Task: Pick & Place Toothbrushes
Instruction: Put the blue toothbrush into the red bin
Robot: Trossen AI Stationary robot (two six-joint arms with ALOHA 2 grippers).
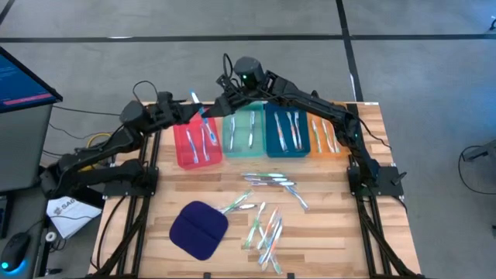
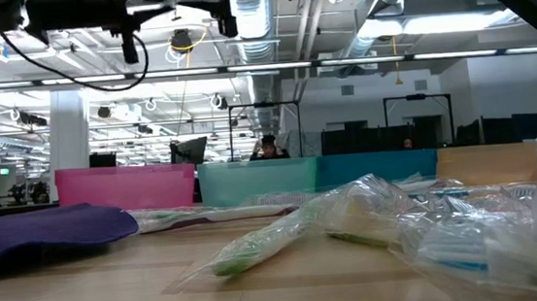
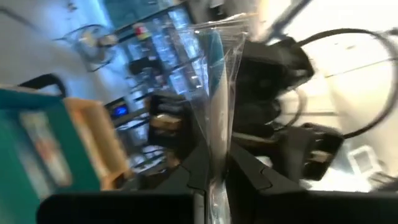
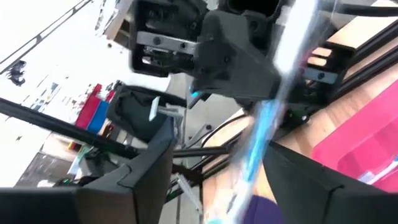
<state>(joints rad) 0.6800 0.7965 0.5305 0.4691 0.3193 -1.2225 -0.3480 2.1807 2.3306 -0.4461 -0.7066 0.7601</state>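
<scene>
The worktop (image 1: 325, 240) carries 4 trays along its 12 o'clock edge: red tray (image 1: 195, 142), teal tray (image 1: 243, 132), blue tray (image 1: 286, 132), orange tray (image 1: 325, 137), each with toothbrushes lying in it. Both arms reach in and meet above the red tray. The left claw (image 1: 190, 111), pressed together, pinches a wrapped toothbrush (image 3: 214, 93) that stands up between its fingers (image 3: 245, 174). The right claw (image 1: 219, 106) faces it with jaws spread around the same wrapper. Loose toothbrushes (image 1: 267, 225) lie mid-worktop, at 3 o'clock of the dark blue cloth pad (image 1: 198, 229).
</scene>
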